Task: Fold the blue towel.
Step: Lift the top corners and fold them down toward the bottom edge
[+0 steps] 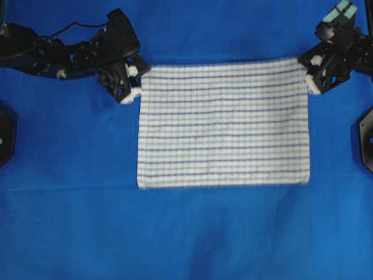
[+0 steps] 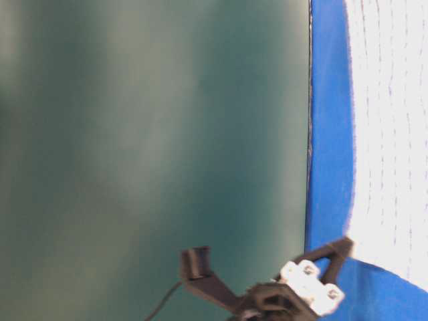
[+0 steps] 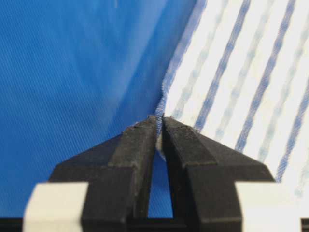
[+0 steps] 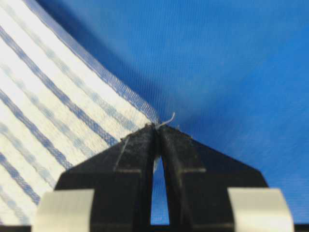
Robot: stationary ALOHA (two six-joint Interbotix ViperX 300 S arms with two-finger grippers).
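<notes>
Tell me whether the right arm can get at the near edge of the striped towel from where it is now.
Probably not right away: the right claw is shut on the far right corner of the white woven blue-striped towel. Nothing lies on the towel, so the way looks free.

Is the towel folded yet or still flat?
Spread flat: the blue-striped white towel lies as one full rectangle, no layer doubled over.

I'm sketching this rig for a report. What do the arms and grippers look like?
Both arms are black, jointed frames. The left gripper and right gripper have black wedge-shaped fingers on white blocks. A thin black cable runs along the left arm; the right carries a light teal patch.
</notes>
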